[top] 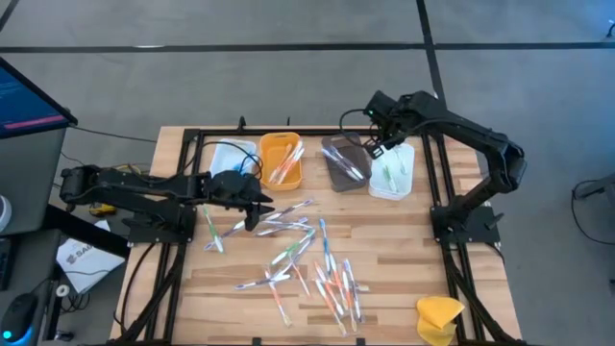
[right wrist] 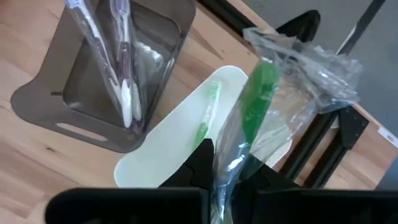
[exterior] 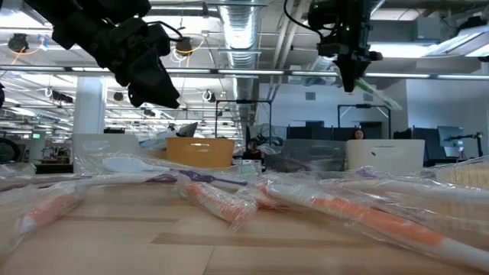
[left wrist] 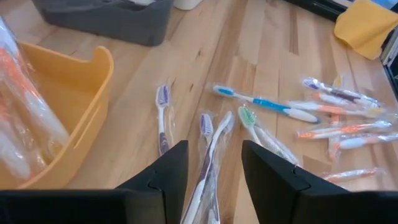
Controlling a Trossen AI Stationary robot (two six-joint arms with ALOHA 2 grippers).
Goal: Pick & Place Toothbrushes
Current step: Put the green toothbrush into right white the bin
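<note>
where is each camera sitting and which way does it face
High view: above the table, facing down at a slant; both arms show, over the wooden slat table.
Low view: at tabletop height, facing level across wrapped toothbrushes into the room; both arms hang in from above.
Left wrist view: on the left arm, facing past the left hand, open above a wrapped purple toothbrush.
Right wrist view: on the right arm, facing down at the white plastic tray; the right hand grips a wrapped green toothbrush.
Shared: high and left wrist views both show the orange plastic tray.
</note>
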